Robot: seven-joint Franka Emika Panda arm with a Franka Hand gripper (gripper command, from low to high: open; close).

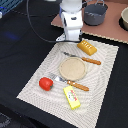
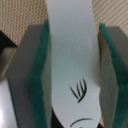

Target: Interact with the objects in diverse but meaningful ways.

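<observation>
In the wrist view a white fish (image 2: 70,55) with black markings stands between the two green pads (image 2: 40,75), and my gripper (image 2: 72,62) is shut on it. In the exterior view the gripper (image 1: 73,36) hangs at the far edge of the striped placemat (image 1: 35,87), and I cannot make out the fish there. An orange-brown bread loaf (image 1: 87,47) lies just to the exterior view's right of the gripper. A red tomato (image 1: 46,83) and a yellow packet with a red label (image 1: 72,97) lie at the near part of the mat.
A tan round plate (image 1: 73,68) sits mid-mat, with a wooden-handled knife (image 1: 84,60) beyond it and a wooden-handled fork (image 1: 71,83) in front. A grey pot (image 1: 95,14) and a bowl (image 1: 125,19) stand on the brown board at the back.
</observation>
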